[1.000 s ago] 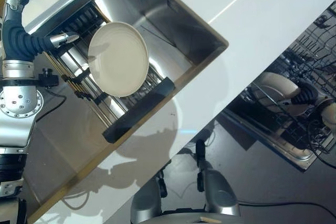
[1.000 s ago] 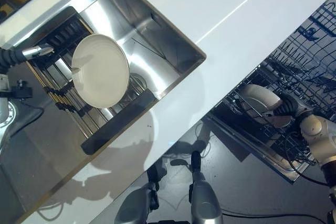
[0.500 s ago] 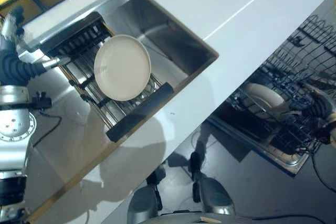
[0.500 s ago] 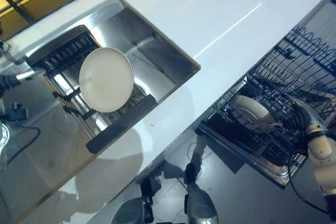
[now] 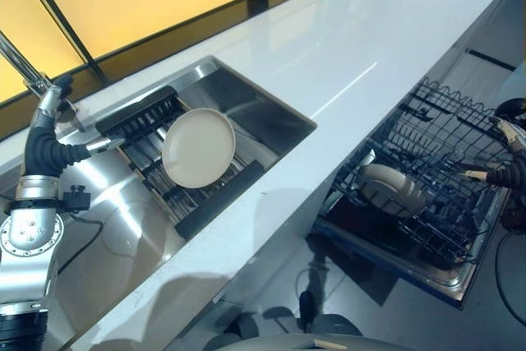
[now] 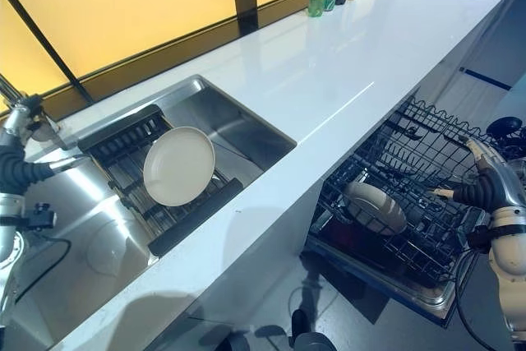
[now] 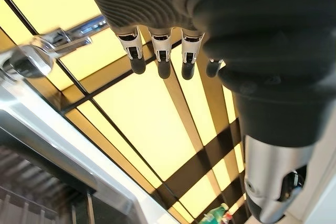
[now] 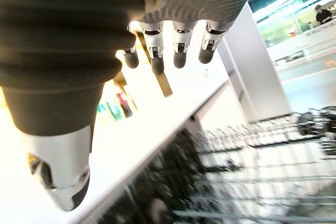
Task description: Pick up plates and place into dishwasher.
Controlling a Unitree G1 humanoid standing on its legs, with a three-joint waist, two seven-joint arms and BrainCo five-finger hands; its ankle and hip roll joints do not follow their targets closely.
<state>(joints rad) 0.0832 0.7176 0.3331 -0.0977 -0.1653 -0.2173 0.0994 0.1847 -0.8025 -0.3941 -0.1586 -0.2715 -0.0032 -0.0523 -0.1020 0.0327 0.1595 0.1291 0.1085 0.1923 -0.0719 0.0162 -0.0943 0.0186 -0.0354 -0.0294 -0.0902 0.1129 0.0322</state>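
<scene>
One cream plate (image 5: 198, 147) stood tilted on the drying rack (image 5: 161, 166) inside the sink (image 5: 246, 104); another plate (image 6: 375, 207) lay in the dishwasher basket (image 6: 427, 195) below the white counter (image 6: 329, 71). Left hand (image 5: 51, 133) raised beside the rack, fingers (image 7: 160, 56) straight, holding nothing. Right hand (image 6: 491, 182) over the basket's outer edge, fingers (image 8: 178, 51) loose and empty.
</scene>
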